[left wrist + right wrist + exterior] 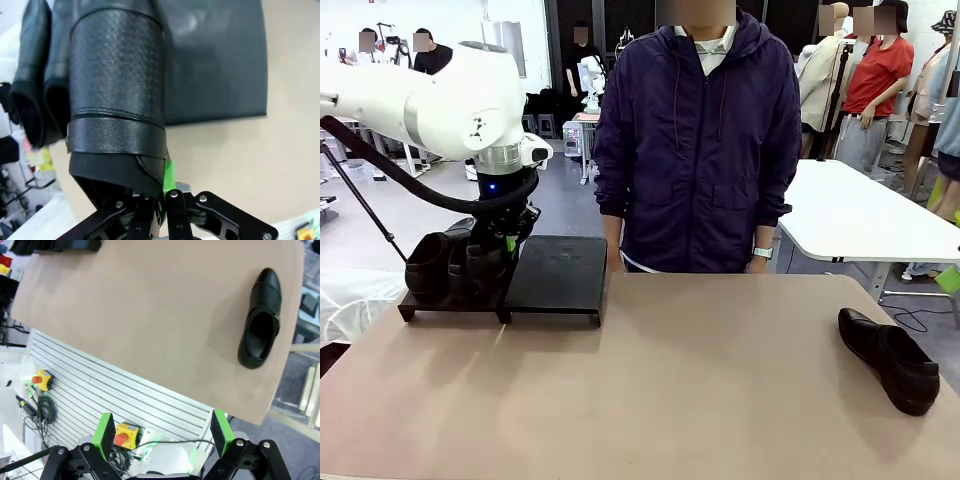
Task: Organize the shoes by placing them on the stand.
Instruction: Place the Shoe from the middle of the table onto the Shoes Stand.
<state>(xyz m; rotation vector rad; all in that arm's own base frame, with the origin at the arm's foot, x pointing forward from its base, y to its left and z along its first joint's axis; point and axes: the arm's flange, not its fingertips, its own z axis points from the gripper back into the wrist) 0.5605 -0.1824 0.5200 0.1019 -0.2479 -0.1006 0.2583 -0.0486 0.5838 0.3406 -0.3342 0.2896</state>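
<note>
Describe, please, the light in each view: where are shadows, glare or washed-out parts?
Front view: even light, only a soft shadow under the lone shoe on the table. Left wrist view: a pale glare on the stand beside the held shoe; the bright background at the left edge is washed out. Right wrist view: sharp, with a faint shadow beside the lone shoe.

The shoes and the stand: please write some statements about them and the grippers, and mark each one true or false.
1. A lone shoe lies on the table, apart from the stand. True.
2. The left gripper is open and empty. False: it is shut on the rim of a second shoe at the stand.
3. The stand's right half is full of shoes. False: that half is bare.
4. The right gripper is open. True.
</note>
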